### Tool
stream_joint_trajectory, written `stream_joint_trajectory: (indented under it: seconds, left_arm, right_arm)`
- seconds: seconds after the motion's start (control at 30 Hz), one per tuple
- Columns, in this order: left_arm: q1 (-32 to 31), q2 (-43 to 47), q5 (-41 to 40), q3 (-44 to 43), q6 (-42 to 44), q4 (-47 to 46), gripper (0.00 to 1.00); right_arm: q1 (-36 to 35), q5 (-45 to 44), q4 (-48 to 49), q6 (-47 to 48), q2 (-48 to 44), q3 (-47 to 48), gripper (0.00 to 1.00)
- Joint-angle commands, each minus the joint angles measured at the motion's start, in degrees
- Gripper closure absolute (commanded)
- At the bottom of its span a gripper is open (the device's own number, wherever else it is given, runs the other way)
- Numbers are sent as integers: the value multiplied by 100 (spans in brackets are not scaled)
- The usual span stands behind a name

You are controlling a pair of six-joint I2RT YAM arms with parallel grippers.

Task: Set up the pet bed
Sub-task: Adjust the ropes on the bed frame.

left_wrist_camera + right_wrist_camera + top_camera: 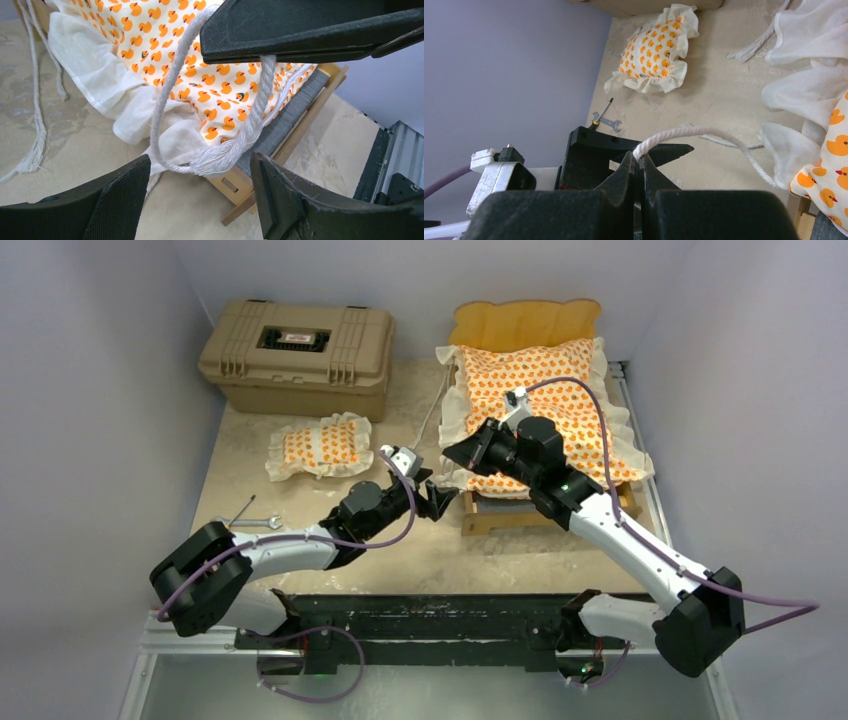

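Bare table [420, 550] in front of the bed frame [500, 518] gives free passage. The lane between pillow [320, 445] and mattress cushion [545, 405] is passable but crossed by a loose cord [432, 412]. The tan case [300, 355] blocks the rear left. A wrench [262, 523] lies near the left edge. At the frame's near-left corner, the right gripper [452, 455], pinched on a rope loop [162, 100], and the left gripper [440, 502], jaws apart, crowd the approach.

A tan hard case [296, 357] (lid shut) stands far left on the table [420, 550], a wrench [262, 524] nearer.
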State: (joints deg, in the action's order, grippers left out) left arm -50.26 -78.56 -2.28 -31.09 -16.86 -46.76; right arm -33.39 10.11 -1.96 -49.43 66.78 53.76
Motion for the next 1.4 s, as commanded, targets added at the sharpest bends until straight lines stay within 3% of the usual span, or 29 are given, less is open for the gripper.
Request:
stream_joint_trajectory:
  seconds: [0.0,0.27,0.43,0.53,0.67,0.7,0.87,0.93,1.1,1.2,1.37]
  left_arm:
    - [-94,-6,-212,-244,193,-586,28]
    - [-256,91,-157,-168,417,-756,27]
    - [-256,1,-261,-322,487,-705,35]
    - [-256,-2,-220,-430,482,-586,50]
    - [-256,192,-177,-514,449,-95,94]
    - [-258,284,-217,-539,441,149,100]
    - [-257,807,-342,-843,438,1930,100]
    - [-256,911,-196,-1042,460,2601,100]
    - [-256,948,275,-1660,647,3939,100]
    - [-256,899,448,-2238,953,4854,100]
    - [-249,702,248,-3318,1617,6575,100]
  right_arm:
    - [-22,113,304,-132,-128,-68,100]
    - [-24,122,343,-161,-144,-129,100]
    - [-21,179,362,-181,-139,-170,100]
    - [-22,198,360,-166,-139,-200,100]
    - [-19,206,330,-64,-139,-237,100]
    - [-23,211,323,-14,-158,-234,100]
    - [-23,172,205,173,-355,-219,99]
    - [-19,110,204,221,-400,-213,92]
    - [-27,247,335,86,-231,-258,47]
    - [-23,307,365,-143,-142,-271,34]
    - [105,322,369,784,-263,-154,29]
